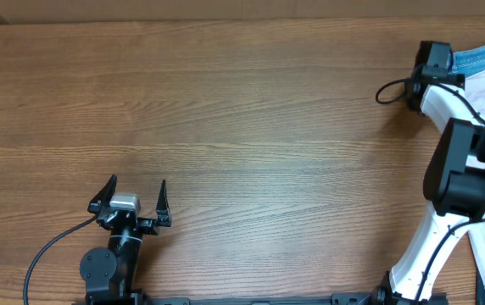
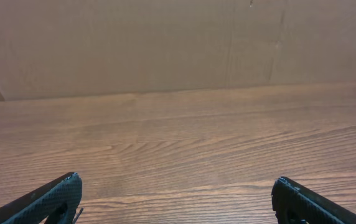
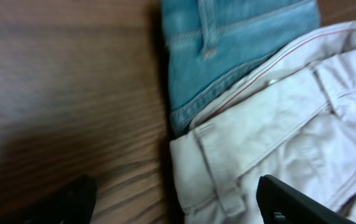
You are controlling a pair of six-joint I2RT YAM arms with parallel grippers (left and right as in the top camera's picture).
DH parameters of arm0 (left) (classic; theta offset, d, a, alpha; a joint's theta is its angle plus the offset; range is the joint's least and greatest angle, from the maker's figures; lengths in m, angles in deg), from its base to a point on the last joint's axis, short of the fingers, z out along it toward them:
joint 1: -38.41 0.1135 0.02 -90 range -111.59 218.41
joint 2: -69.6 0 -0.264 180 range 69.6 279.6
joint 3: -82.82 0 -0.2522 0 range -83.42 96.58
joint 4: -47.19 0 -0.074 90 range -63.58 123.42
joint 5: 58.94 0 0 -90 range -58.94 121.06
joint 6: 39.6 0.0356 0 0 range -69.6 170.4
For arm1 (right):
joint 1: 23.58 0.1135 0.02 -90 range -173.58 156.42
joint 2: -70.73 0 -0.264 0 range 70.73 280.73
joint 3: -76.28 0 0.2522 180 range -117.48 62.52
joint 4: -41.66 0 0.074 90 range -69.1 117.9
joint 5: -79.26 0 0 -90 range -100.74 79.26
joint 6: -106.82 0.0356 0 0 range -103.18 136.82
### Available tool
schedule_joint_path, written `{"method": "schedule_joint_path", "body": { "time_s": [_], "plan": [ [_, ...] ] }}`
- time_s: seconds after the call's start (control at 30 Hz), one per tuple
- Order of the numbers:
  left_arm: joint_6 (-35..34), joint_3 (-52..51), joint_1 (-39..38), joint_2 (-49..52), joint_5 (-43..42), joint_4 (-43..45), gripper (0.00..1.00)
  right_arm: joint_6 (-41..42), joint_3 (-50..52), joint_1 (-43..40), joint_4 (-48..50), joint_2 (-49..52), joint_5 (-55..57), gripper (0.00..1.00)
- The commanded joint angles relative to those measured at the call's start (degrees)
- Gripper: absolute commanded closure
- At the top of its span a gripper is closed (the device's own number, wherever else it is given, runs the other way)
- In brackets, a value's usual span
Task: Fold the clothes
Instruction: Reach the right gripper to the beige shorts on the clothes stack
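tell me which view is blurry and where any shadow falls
right wrist: blurred, the beige shorts and blue denim look smeared, dark shadow on the table lower left; overhead: sharp, evenly lit; left wrist: crisp wood grain, no glare

Overhead: even, bright light, sharp, only faint shadows on the table (image 1: 225, 102). Left wrist: warm, softer. Right wrist: dim & blurry w/ heavy shadow lower left, shorts (image 3: 277, 124) out of focus.
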State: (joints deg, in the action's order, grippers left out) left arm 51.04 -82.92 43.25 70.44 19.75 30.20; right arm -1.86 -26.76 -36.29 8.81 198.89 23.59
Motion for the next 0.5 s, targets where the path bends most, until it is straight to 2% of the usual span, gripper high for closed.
{"method": "schedule_joint_path", "body": {
  "time_s": [0.0,0.2,0.27,0.33,0.47],
  "plan": [
    [1.1,-0.2,-0.4,-0.6,-0.5,0.0,0.00,-4.0,-1.3,-0.4,0.9,3.4,8.0,0.12],
    [1.1,-0.2,-0.4,-0.6,-0.5,0.0,0.00,-4.3,-1.3,-1.0,0.9,4.0,8.5,0.18],
    [1.1,-0.2,-0.4,-0.6,-0.5,0.0,0.00,-4.2,-1.3,-1.1,0.8,4.0,8.7,0.30],
    [1.1,-0.2,-0.4,-0.6,-0.5,0.0,0.00,-4.0,-1.3,-1.3,0.8,4.0,8.7,0.48],
    [1.1,-0.2,-0.4,-0.6,-0.5,0.0,0.00,-3.8,-1.3,-1.4,0.8,4.0,8.7,0.58]
  ]
}}
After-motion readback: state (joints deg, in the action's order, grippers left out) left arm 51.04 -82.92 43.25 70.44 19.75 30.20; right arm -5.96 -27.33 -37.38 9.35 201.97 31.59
